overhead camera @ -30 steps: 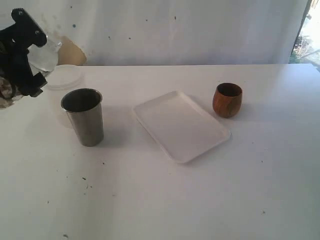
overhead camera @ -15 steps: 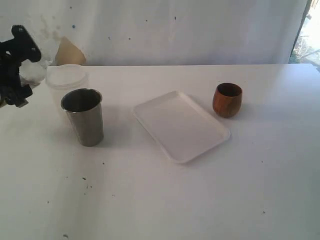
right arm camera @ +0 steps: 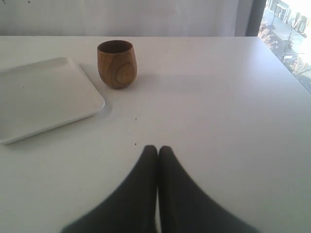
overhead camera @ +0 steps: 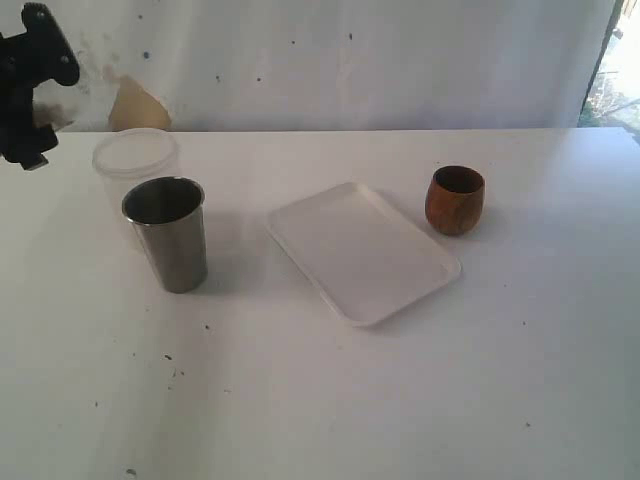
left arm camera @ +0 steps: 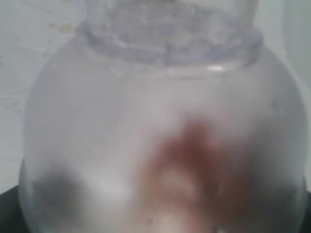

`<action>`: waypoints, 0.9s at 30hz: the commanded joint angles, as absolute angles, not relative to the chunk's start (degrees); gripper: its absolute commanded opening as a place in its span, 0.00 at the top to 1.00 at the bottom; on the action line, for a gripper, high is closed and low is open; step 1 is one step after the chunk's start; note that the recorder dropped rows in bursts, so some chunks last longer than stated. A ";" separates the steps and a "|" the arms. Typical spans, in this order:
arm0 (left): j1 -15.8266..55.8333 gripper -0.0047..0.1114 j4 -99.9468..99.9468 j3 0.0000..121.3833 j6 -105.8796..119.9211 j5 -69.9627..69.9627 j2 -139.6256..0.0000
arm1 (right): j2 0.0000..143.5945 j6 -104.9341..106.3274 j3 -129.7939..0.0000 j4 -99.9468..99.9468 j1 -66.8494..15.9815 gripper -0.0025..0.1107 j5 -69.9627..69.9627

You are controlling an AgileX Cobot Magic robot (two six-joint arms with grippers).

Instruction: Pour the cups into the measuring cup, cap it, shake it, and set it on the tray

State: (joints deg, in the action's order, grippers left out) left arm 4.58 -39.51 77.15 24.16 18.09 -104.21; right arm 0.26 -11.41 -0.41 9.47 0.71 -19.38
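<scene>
Steel tumbler (overhead camera: 166,235) and wooden cup (overhead camera: 455,200) interiors look dark; right pincer (right arm camera: 157,148) together, left pincer (overhead camera: 30,90) state unclear.

The exterior view looks down at a slant across the tabletop (overhead camera: 400,400) toward a white backdrop (overhead camera: 400,60); the right wrist view sits low, facing past the right claw (right arm camera: 157,148) to the tray (right arm camera: 43,92) and wooden cup (right arm camera: 116,64), both shared with the exterior view; the left wrist view is pressed against a translucent vessel (left arm camera: 160,145), blurred, filling it.
</scene>
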 commanded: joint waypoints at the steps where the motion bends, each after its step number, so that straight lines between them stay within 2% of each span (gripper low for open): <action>1: 4.81 0.96 -43.05 78.14 24.46 16.36 -103.40 | 0.00 -11.60 0.00 9.98 1.06 0.98 -19.21; 27: 6.79 0.96 -53.55 78.14 24.21 11.71 -103.40 | 0.00 -11.60 0.00 9.98 1.06 0.98 -19.21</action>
